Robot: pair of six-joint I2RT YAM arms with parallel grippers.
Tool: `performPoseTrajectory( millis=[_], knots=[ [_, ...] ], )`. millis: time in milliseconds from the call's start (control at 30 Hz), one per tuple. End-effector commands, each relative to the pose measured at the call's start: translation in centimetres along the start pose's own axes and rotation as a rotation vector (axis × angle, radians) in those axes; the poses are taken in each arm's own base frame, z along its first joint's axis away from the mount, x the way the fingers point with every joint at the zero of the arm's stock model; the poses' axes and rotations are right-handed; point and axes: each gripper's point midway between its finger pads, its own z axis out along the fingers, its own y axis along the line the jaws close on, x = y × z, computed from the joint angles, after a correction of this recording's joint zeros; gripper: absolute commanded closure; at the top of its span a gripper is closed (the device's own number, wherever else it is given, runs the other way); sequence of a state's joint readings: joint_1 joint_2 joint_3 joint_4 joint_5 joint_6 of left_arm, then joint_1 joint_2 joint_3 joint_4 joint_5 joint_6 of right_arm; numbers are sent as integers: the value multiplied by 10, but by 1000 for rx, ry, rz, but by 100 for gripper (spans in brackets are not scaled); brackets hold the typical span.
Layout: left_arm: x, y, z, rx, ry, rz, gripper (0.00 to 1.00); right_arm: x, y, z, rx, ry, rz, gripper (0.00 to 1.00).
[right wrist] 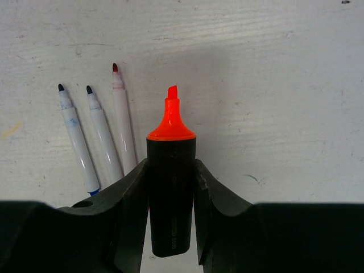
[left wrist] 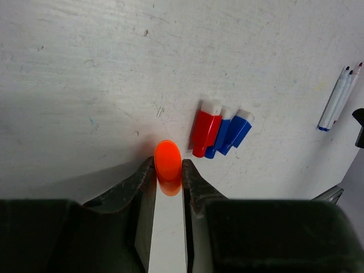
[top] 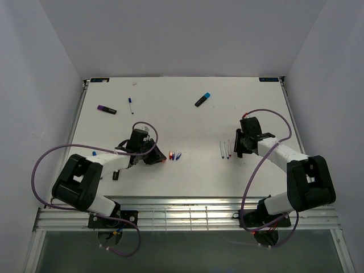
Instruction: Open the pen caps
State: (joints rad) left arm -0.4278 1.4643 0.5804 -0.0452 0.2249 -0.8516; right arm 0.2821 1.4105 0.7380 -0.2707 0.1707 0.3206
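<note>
Holding orange cap [left wrist: 168, 160] and highlighter [right wrist: 170, 196], print illegible

White surface [top: 182, 119], scuffed. Purple-capped highlighter [top: 106, 109] at 10 o'clock, slim blue-capped pen [top: 131, 106] near it toward 11. Blue-capped highlighter [top: 202, 99] at 1. Three loose caps [top: 174, 155], one red and two blue, side by side near centre. Three uncapped pens [top: 225, 149] at 4.

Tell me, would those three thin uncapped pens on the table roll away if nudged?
Probably: the three thin pens have slim, round-looking barrels, so a sideways push would likely roll them across the flat table. They look light and stiff. Lying close together, one would probably bump its neighbours.
</note>
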Motion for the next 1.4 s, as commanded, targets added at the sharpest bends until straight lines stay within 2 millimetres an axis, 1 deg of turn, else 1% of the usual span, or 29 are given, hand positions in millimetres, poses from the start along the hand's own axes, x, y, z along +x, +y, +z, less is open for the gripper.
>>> performPoseTrajectory(
  millis=[0,133,167,267,300,400,433,567,667,733,833,867,900,1033,1167,1200,1367],
  knots=[
    [-7,-11,4,65,-26,25,83,-26,7,0,-28,-59,-15,92],
    [-6,-8,10,55,-15,20,79,-20,1,7,-6,-40,-20,92],
    [-5,-5,13,41,-11,20,78,-19,-1,8,-2,-36,-20,92],
    [-7,-6,16,43,-6,21,75,-14,-3,13,4,-21,-22,92],
    [-5,-3,18,34,0,18,74,-11,-3,15,5,-13,-24,92],
    [-6,-1,20,22,0,13,68,-8,-5,21,15,2,-27,92],
    [-5,1,20,17,-2,9,64,-6,-4,22,10,7,-29,91],
    [-4,2,18,25,-17,-2,54,-5,0,27,-16,7,-32,83],
    [-1,4,17,24,-12,-8,50,-5,-1,30,-7,14,-37,79],
    [0,2,16,35,-5,-5,49,-5,-3,32,5,18,-42,77],
    [3,2,15,53,-3,-4,45,-5,-3,34,6,21,-47,68],
    [2,-1,12,70,-11,0,43,-4,-3,34,6,23,-47,67],
    [4,0,11,72,-11,0,40,-5,-3,34,4,22,-47,66],
    [2,-4,4,90,-26,12,36,-6,-3,32,5,18,-47,60],
    [0,-10,-3,109,-39,38,35,-10,-3,29,9,16,-47,53],
    [-2,-14,-7,123,-48,48,35,-13,-2,28,7,8,-46,53],
    [-7,-20,-16,137,-73,76,33,-20,-3,23,15,-7,-45,48]
  ],
)
